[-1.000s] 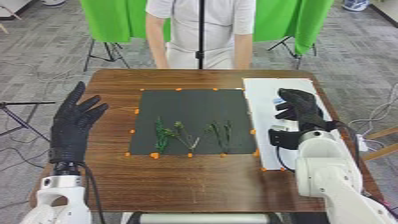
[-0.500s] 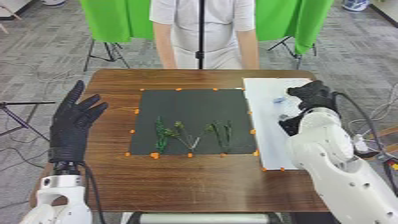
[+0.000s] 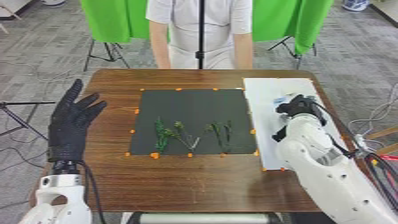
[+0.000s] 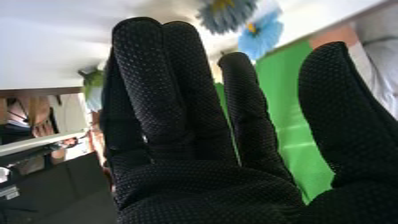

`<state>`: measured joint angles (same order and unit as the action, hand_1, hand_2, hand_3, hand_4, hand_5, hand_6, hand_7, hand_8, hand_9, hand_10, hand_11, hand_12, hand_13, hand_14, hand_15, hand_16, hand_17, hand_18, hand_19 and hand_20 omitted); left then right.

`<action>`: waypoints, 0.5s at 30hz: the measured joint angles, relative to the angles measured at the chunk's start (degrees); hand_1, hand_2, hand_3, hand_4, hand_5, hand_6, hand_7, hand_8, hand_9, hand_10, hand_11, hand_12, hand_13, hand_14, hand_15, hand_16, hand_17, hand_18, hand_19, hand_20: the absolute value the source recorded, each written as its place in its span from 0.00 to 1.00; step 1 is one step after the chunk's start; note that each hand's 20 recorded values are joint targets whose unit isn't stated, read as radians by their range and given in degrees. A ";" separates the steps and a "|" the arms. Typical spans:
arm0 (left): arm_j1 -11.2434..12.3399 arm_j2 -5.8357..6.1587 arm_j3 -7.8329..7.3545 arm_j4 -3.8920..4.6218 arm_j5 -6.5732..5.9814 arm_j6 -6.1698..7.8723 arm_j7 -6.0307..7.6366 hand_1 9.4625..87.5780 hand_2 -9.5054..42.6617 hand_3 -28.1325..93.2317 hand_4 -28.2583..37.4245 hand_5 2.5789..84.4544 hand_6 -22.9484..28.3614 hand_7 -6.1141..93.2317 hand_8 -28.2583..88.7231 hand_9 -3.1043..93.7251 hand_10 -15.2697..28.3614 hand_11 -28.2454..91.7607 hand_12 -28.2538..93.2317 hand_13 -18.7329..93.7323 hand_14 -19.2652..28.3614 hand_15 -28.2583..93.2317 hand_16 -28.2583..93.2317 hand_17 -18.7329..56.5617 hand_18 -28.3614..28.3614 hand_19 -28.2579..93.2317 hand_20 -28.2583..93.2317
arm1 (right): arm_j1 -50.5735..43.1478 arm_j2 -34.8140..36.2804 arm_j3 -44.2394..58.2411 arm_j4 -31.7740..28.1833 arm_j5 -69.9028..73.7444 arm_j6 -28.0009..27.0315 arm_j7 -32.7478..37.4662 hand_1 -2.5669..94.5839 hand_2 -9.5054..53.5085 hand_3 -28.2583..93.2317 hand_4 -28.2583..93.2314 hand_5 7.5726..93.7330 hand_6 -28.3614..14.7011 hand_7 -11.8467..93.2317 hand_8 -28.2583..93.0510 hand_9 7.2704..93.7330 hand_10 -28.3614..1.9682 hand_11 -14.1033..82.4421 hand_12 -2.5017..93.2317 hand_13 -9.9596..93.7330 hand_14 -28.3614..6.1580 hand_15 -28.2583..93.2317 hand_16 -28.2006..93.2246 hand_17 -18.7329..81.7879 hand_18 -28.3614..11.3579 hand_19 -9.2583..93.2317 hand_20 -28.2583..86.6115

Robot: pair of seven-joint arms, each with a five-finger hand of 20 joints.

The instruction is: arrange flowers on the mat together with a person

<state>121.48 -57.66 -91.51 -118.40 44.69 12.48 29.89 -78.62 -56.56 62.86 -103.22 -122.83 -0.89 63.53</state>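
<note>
Black-gloved right hand (image 3: 300, 106): released, its fingers (image 4: 147, 75) straight in the right wrist view; above the white sheet in the head view.
Flowers near it: the right wrist view shows a grey-blue, yellow-centred bloom (image 4: 227, 16) and a light blue bloom (image 4: 259, 36) beyond the fingertips.
Black-gloved left hand (image 3: 68, 125): released, fingers spread upward, left of the mat.
Stems: the head view shows leafy green (image 3: 161, 135), branching yellow-green (image 3: 183, 137) and slender dark green (image 3: 221, 136) sprigs along the dark mat's (image 3: 189, 106) near part.
White sheet (image 3: 266, 117): right of the mat, on the brown wooden surface (image 3: 178, 190).
</note>
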 measured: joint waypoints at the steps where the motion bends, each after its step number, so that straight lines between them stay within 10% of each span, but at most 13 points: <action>1: -0.05 0.00 0.01 0.00 -0.05 -0.01 0.05 0.15 0.33 0.84 0.00 0.32 0.52 0.18 0.17 0.38 0.74 0.41 0.33 0.41 0.89 0.57 0.19 0.17 0.96 0.69 0.25 | 0.46 -0.11 -0.50 0.67 -0.21 -0.34 0.21 0.37 0.15 0.80 0.06 0.50 0.63 0.23 0.14 0.71 0.30 0.42 0.20 0.73 0.33 0.72 0.33 0.41 0.00 0.76 0.35; 15: -0.15 -0.11 -0.09 0.00 -0.16 -0.17 0.14 0.15 0.33 0.84 0.00 0.32 0.52 0.18 0.17 0.38 0.74 0.41 0.33 0.41 0.88 0.57 0.19 0.17 0.96 0.70 0.25 | 4.20 -0.54 -8.08 5.94 -8.29 -3.88 0.96 0.60 0.00 0.75 0.01 0.70 0.66 0.33 0.19 0.85 0.56 0.31 0.30 0.83 0.53 0.63 0.37 0.47 0.10 0.77 0.35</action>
<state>121.32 -57.78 -91.60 -118.40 44.53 12.31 30.03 -74.42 -57.10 54.78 -97.28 -131.12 -4.76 64.49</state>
